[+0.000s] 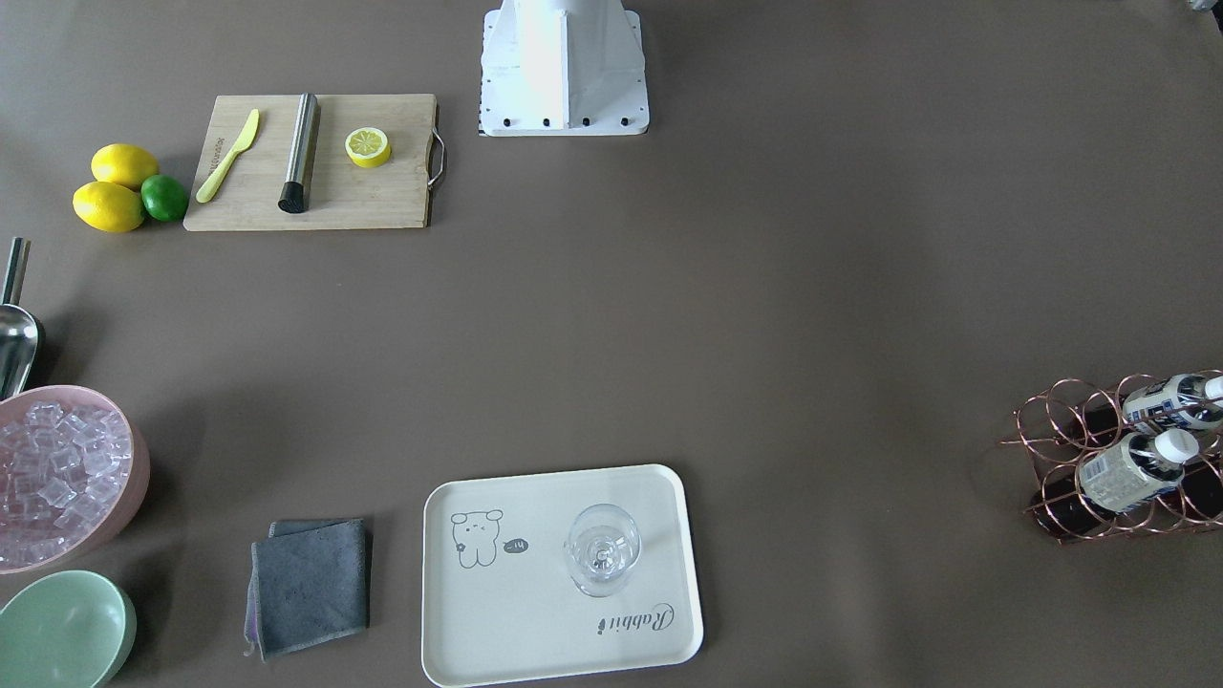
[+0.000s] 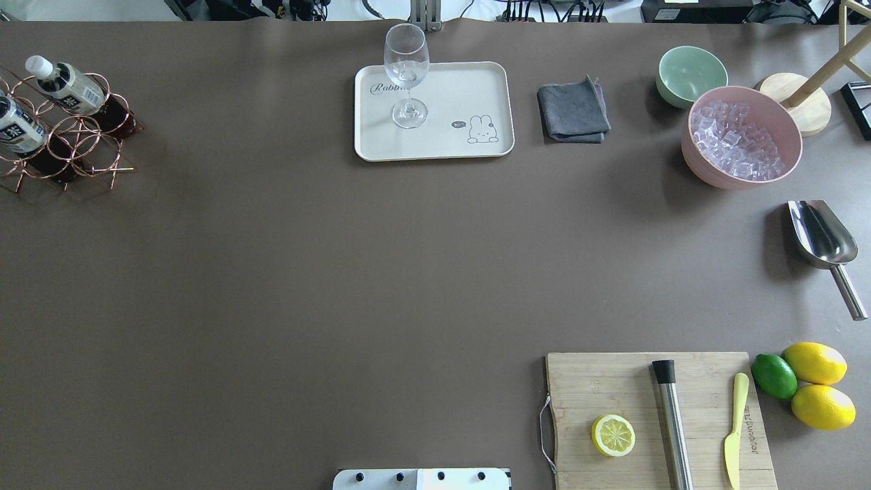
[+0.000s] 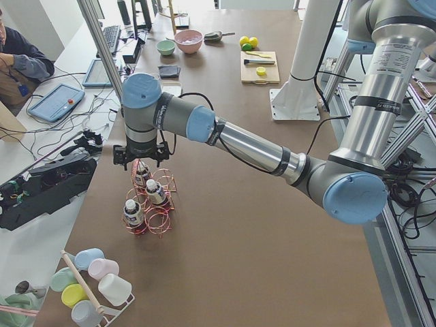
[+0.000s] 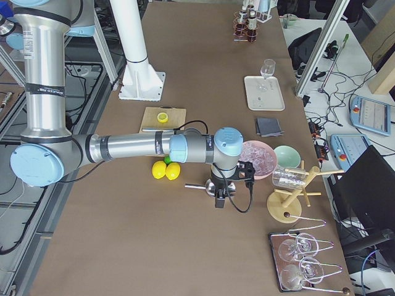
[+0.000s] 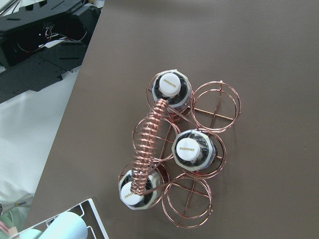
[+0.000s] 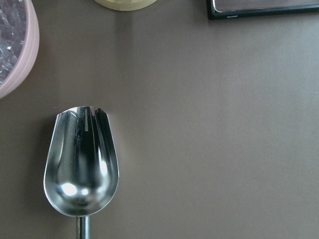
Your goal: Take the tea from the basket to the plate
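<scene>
Three tea bottles (image 5: 192, 148) stand upright in the basket (image 5: 151, 139), mid-frame in the left wrist view, with caps toward the camera and long axes vertical. The left gripper (image 3: 141, 161) hangs above them and the right gripper (image 4: 219, 198) above the scoop (image 6: 82, 164); both are open. Bare table lies between the basket and the plate (image 2: 476, 88).

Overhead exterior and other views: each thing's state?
Tea bottles: three, capped, upright in basket.
Basket: three cells filled, three empty.
Tray: holds only the glass.
Glass: upright, empty.
Tub: full of ice.
Bowl: empty.
Left end effector: over basket, open.
Right end effector: over scoop, open.
</scene>
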